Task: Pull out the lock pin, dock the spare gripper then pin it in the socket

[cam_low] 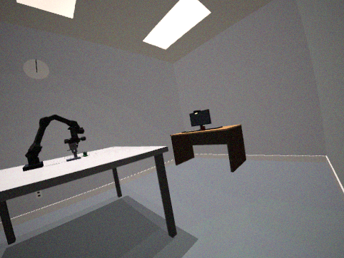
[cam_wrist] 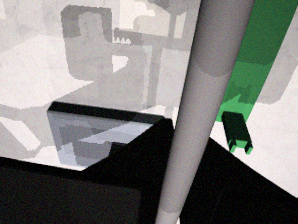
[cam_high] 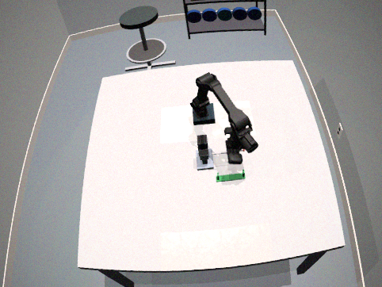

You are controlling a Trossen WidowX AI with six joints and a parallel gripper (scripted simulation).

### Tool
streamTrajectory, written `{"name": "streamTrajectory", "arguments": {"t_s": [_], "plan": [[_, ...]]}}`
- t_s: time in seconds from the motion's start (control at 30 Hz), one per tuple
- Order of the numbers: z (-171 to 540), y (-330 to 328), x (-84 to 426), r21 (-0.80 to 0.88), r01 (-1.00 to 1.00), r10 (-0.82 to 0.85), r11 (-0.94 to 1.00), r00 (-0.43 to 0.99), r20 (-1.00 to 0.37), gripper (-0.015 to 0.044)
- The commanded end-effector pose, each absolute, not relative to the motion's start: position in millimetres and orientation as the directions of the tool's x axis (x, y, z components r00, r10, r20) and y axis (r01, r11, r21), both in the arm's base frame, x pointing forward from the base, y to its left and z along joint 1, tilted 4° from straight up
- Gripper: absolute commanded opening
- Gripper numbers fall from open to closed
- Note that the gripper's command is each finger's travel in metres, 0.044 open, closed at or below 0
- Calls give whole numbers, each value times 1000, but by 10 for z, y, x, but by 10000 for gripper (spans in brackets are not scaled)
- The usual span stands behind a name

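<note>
My gripper [cam_high: 234, 157] is shut on the lock pin. The pin [cam_high: 220, 153] [cam_wrist: 200, 100] is a thin grey rod, which crosses the wrist view large and slanted. In the top view it lies roughly level, its free end pointing left towards the mount, with a small red spot at its other side. The mount's pale blue-grey base plate [cam_high: 199, 163] [cam_wrist: 70, 140] is left of my gripper. A black upright body, apparently the spare gripper [cam_high: 202, 143], stands over the mount. My hand is beside it, to the right. The socket's hole and the exact gap to the pin's tip cannot be made out.
A green cradle [cam_high: 231, 177] [cam_low: 85, 154] [cam_wrist: 255, 65] with raised ends lies on the white table [cam_high: 158, 206] in front of my hand. The arm's dark base [cam_high: 204, 119] is behind the mount. A stool and a rack stand beyond the table.
</note>
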State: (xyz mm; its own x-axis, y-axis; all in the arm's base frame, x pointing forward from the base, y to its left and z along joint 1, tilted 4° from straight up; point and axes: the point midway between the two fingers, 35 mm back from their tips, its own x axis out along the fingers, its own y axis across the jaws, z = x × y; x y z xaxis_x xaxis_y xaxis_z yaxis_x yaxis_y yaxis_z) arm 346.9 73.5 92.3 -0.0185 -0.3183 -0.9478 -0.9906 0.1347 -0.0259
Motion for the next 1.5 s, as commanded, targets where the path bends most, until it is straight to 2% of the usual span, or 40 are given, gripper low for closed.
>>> {"name": "streamTrajectory", "arguments": {"t_s": [0.0, 0.3, 0.93, 1.47], "plan": [[918, 753, 3353, -20, -990, -315, 140, -25, -949, 0], [935, 776, 3107, -18, -990, -315, 140, -27, -949, 0], [379, 744, 3111, -28, -990, -313, 140, -18, -949, 0], [415, 647, 3093, -32, -990, -314, 140, -14, -949, 0]]}}
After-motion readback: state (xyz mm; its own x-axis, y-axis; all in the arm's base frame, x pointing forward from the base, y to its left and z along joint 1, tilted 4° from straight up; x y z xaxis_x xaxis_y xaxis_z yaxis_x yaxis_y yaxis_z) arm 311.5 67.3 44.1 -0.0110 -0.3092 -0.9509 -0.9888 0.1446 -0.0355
